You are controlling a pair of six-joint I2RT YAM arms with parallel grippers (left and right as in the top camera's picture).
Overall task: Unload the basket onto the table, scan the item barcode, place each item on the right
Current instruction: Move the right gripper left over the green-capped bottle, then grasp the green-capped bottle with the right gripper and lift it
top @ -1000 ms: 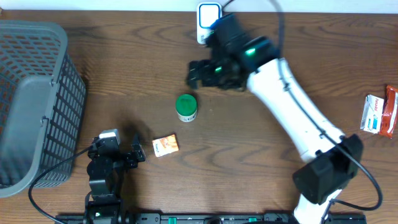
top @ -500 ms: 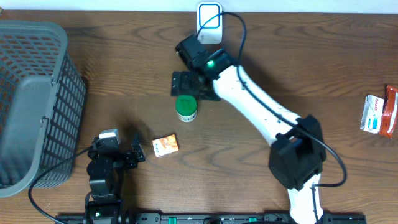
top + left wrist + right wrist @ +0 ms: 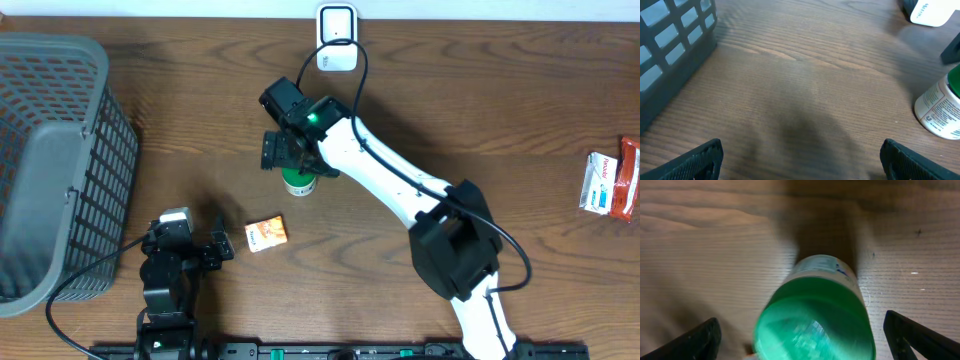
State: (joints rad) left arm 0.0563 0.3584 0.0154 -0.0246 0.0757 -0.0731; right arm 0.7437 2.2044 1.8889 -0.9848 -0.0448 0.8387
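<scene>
Far left, the grey basket and, lower left, the L gripper hadn't budged in the last sec; its jaws were wide w/ nothing between. The small orange box beside it lay where it had been.

Centre is where it changed: the R gripper had swung down-left from the white scanner at top centre and now sat over the green-capped bottle. In the R wrist view the cap filled lower centre, w/ a finger tip out in each bottom corner: jaws wide, bottle not gripped yet. The bottle stood upright, same spot.

Likely means approach done, grasp next, then carry to the scanner. The packs at the right edge were untouched.
</scene>
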